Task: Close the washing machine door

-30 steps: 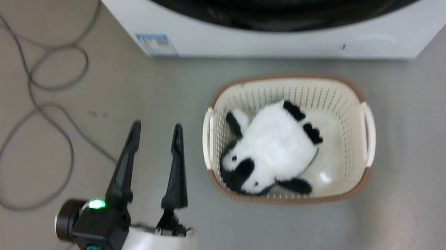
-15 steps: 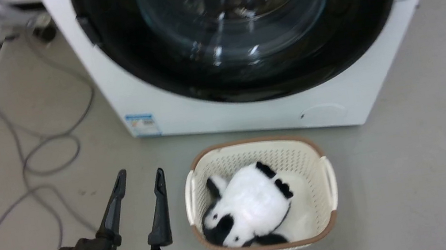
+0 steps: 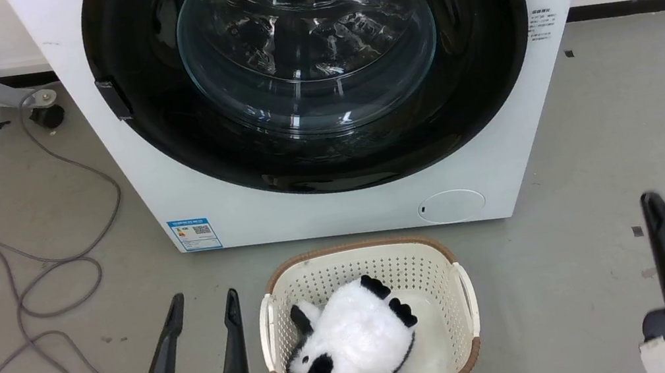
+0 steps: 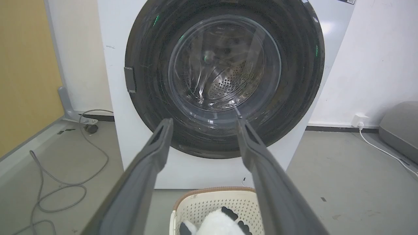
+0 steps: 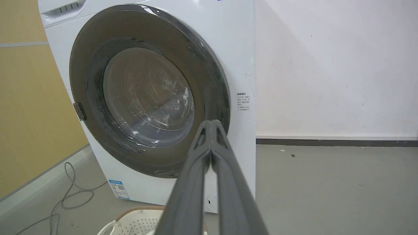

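In the head view, the washing machine door [image 3: 472, 57] lies flat against the front of the washing machine [image 3: 310, 213]. Its black ring covers the whole opening, and the steel drum can be seen only through the glass bowl at the centre. The left tool [image 3: 203, 295] is low on the left, above the floor. Its two fingers are spread and there is nothing between them. The right tool [image 3: 648, 200] is low on the right and looks like one dark point. Both tools are well apart from the door. Between them, on the floor in front of the machine, stands a cream basket [image 3: 463, 289] with a plush panda [image 3: 356, 336] inside.

In the left wrist view, the left tool [image 4: 204, 120] points at the door [image 4: 294, 65] from a distance and its jaws are wide open. No gap is visible around the black ring.

In the right wrist view, the door [image 5: 91, 98] is seen from the side and appears to sit level with the white front. The fingers of the right tool [image 5: 210, 121] are pressed together and hold nothing.

I judge that the closing is done, or very nearly done. The pictures cannot show whether the latch has really caught. If it has not, a firm push on the handle side of the door is what remains.
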